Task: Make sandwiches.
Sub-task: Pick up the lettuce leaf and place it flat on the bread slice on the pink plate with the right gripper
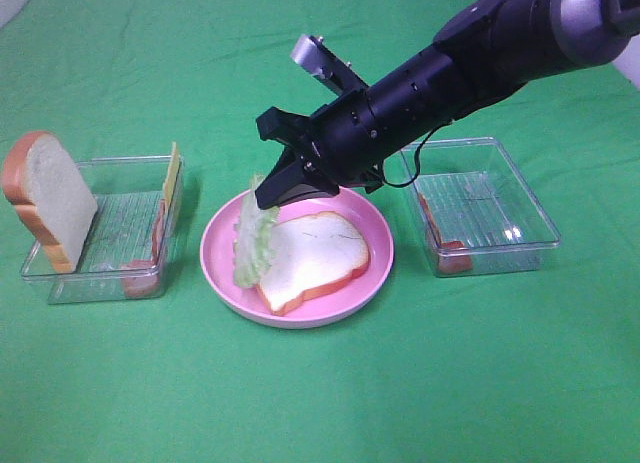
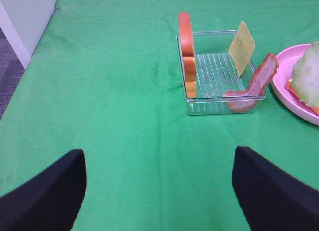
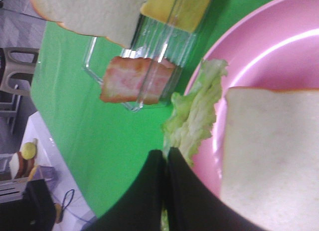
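My right arm [image 1: 440,68] is a thick matte-black tube with a grey joint [image 1: 590,18], a silver bracket [image 1: 316,58] and a thin black cable [image 1: 407,171]; the right gripper [image 1: 265,195] and left gripper [image 2: 158,156] are black.

1 white bread slice [image 1: 315,255] with an orange-brown crust is lying flat on the pink plate [image 1: 300,318] in the middle of the scene. A green lettuce leaf [image 1: 248,245] is hanging almost upright over the plate's left side, just beside that slice, its top pinched in the right gripper [image 1: 262,197]. In the left tray [image 1: 110,183], a 2nd bread slice [image 1: 48,198] is standing on edge at the left end, while a yellow cheese slice [image 1: 172,175] and a reddish meat strip [image 1: 158,233] are leaning against the right wall. A 2nd meat strip [image 1: 432,223] is lying along the left wall of the right tray [image 1: 520,223].
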Motion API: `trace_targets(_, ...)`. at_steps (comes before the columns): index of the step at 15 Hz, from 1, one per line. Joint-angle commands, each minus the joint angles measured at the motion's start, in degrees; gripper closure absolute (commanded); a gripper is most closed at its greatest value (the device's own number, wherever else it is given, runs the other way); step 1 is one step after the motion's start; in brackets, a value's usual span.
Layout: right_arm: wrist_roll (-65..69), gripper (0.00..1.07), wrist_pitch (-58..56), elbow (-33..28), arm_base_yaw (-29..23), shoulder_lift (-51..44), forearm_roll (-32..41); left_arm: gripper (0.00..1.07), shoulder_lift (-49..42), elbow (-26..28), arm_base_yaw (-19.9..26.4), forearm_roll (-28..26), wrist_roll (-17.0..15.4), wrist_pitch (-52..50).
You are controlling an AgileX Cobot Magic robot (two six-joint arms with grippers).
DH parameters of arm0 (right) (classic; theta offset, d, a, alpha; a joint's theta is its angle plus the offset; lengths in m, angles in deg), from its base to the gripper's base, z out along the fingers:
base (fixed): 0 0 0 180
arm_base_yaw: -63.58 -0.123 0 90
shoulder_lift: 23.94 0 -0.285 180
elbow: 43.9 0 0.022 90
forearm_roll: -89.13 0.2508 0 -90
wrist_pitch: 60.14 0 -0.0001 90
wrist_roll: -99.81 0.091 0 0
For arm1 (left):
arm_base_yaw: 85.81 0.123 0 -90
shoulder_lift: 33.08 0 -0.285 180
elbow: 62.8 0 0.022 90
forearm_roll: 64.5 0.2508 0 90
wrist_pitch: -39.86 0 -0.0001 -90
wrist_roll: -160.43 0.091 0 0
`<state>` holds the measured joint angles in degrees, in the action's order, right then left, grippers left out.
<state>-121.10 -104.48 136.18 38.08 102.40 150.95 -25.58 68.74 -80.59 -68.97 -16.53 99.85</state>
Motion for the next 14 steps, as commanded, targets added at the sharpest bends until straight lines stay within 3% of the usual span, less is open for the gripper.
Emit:
trace_targets(1,2.23,1.07,2.69,0.00,0.17,0.23,-4.35,0.30,-1.15,0.00,0.06,0.11,0.06,-0.52)
trace_targets(4,9.51,1.07,5.04,0.00,0.17,0.23,-13.18,0.30,-1.15,0.00,0.06,0.11,0.06,-0.52)
trace_targets(6,11.80,0.98,5.27,0.00,0.17,0.23,-16.04,0.30,-1.15,0.00,0.06,0.11,0.06,-0.52)
trace_targets(7,13.69,0.78,6.13,0.00,0.17,-0.40,-17.99,0.30,-1.15,0.00,0.06,0.11,0.06,-0.52)
trace_targets(8,15.07,0.67,6.93,0.00,0.17,-1.20,-19.77,0.30,-1.15,0.00,0.06,0.11,0.06,-0.52)
trace_targets(9,15.07,0.67,6.93,0.00,0.17,-1.20,-19.77,0.30,-1.15,0.00,0.06,0.11,0.06,-0.52)
trace_targets(11,17.02,0.52,8.14,0.00,0.17,-3.95,-24.12,0.30,-1.15,0.00,0.06,0.11,0.06,-0.52)
trace_targets(13,19.94,0.51,8.14,0.00,0.17,-5.90,-28.07,0.30,-1.15,0.00,0.06,0.11,0.06,-0.52)
trace_targets(14,24.58,0.48,7.68,0.00,0.17,-8.54,-33.46,0.30,-1.15,0.00,0.06,0.11,0.06,-0.52)
